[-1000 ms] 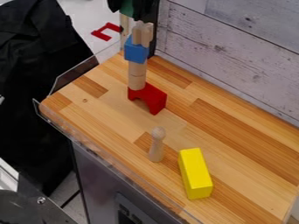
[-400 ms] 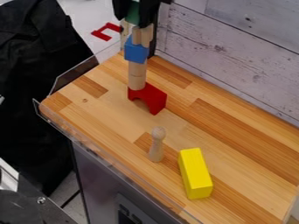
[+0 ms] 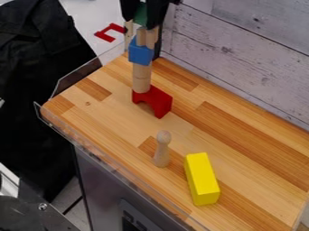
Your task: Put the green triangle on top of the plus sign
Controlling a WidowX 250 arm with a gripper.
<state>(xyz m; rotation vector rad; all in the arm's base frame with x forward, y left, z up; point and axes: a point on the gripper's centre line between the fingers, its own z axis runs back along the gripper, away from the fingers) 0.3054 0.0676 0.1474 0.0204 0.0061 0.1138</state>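
Smooth wood peg (image 3: 161,150); glossy countertop (image 3: 114,119)

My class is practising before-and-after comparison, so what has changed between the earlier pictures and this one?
The gripper has moved rightward and slightly down in the picture, carrying the green block between its fingers to just above the wooden piece atop the tower. Nothing was newly grasped or let go. The blue block, red arch, peg and yellow block stayed put.
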